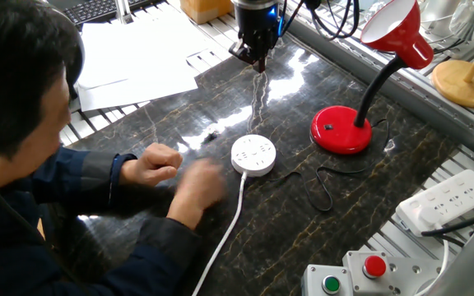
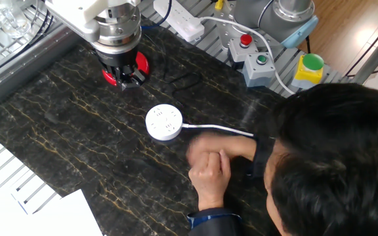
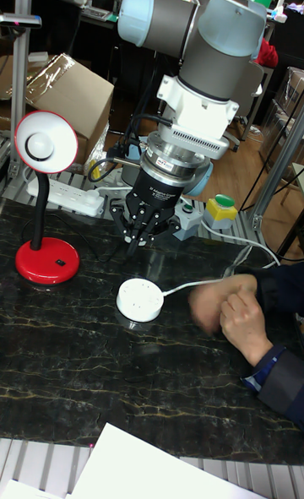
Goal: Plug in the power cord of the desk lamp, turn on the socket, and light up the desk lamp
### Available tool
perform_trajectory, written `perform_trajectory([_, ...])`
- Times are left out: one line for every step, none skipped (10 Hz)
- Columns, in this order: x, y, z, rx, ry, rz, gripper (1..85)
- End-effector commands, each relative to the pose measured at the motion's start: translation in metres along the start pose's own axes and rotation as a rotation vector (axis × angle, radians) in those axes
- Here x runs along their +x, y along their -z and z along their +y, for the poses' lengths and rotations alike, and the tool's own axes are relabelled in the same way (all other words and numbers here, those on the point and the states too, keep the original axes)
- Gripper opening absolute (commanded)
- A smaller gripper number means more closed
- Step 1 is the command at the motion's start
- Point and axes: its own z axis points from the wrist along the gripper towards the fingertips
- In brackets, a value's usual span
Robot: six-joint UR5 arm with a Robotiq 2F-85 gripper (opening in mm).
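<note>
Above the dark marbled worktop (image 1: 319, 238), the gripper (image 3: 141, 235) hangs empty, its fingers drawn close together, short of the socket (image 1: 253, 154). A person's hands (image 1: 179, 177) move just beside that socket, so a descent risks striking them. The power cord (image 1: 323, 187) lies unplugged near the desk lamp (image 1: 360, 90).

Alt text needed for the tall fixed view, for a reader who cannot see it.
The gripper hangs above a dark marble table, just behind the round white socket. The red desk lamp stands at the left; a person's hands are at the right, one of them moving.
</note>
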Motion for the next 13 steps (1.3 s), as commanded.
perform_trajectory([0.000, 0.001, 0.002, -0.012, -0.002, -0.001, 1.3])
perform_trajectory([0.000, 0.001, 0.005, -0.023, -0.007, 0.000, 1.3])
perform_trajectory([0.000, 0.001, 0.006, -0.027, -0.010, 0.000, 1.3])
perform_trajectory([0.001, 0.002, 0.018, -0.070, -0.031, 0.007, 1.3])
perform_trajectory([0.002, 0.007, 0.056, -0.217, -0.103, 0.021, 1.3])
perform_trajectory([0.001, 0.008, 0.063, -0.246, -0.117, 0.020, 1.3])
perform_trajectory([0.002, 0.006, 0.053, -0.205, -0.099, 0.018, 1.3])
perform_trajectory([0.001, 0.005, 0.051, -0.197, -0.093, 0.012, 1.3])
perform_trajectory([-0.004, 0.003, 0.048, -0.185, -0.093, -0.005, 1.3])
perform_trajectory([-0.006, 0.002, 0.043, -0.165, -0.083, -0.016, 1.3])
perform_trajectory([-0.004, 0.002, 0.040, -0.162, -0.049, -0.016, 13.3])
perform_trajectory([0.003, -0.001, 0.032, -0.152, 0.037, -0.018, 41.0])
perform_trajectory([0.011, -0.005, 0.024, -0.136, 0.083, -0.008, 57.3])
